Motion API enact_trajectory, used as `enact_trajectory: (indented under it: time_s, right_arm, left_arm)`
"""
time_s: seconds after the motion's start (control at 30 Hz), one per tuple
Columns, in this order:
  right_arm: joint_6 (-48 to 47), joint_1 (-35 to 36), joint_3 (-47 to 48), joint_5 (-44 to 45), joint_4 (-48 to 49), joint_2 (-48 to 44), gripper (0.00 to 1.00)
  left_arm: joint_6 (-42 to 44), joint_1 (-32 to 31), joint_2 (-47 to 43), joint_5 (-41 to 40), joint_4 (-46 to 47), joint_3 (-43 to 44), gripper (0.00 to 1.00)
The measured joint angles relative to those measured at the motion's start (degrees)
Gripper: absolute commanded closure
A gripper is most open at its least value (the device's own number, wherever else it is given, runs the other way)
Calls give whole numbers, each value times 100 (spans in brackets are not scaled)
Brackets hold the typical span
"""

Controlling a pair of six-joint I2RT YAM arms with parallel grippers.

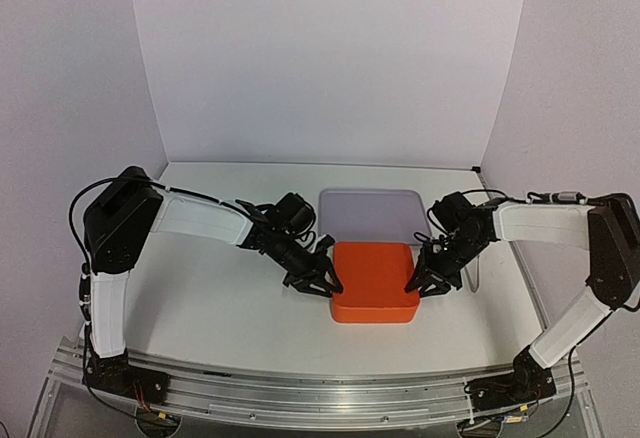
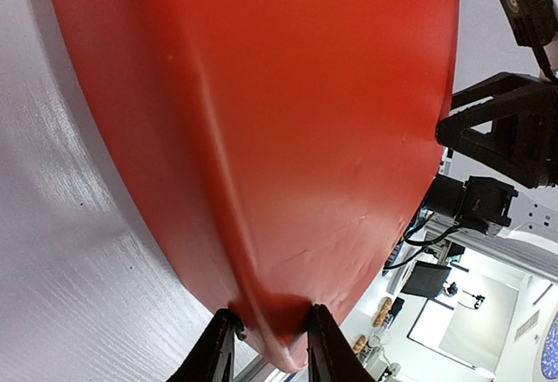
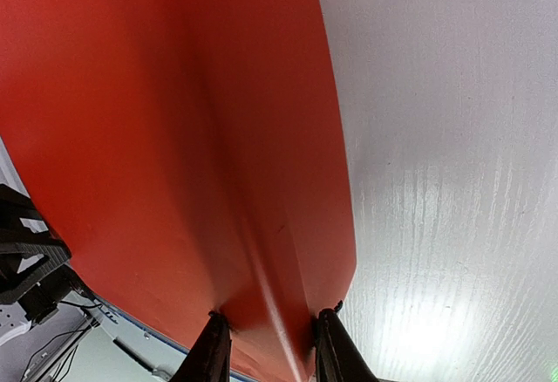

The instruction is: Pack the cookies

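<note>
A: Checking the grip: what do we hold, and why from both sides?

B: We have the left gripper (image 1: 322,285) and the right gripper (image 1: 419,283) each clamped on an opposite edge of the orange box (image 1: 375,276). Both wrist views show its rim filling the gap between the fingers. Two opposed holds should steady it level over the table (image 1: 230,308).

A: Where are the cookies?

B: We see none on the table. We judge they sit inside the box. A translucent tray (image 1: 372,213) lies just behind it.
</note>
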Motion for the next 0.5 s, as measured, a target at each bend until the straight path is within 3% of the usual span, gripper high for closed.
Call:
enact_trajectory:
  time_s: [0.2,0.5]
  right_arm:
    - [-10,0,-54,113,88,-77,72]
    - [103,4,-130,175,235,-164,53]
  left_arm:
    - [37,-46,6,-133,-207,139,71]
    - [315,-330,138,-1109,-806,673,21]
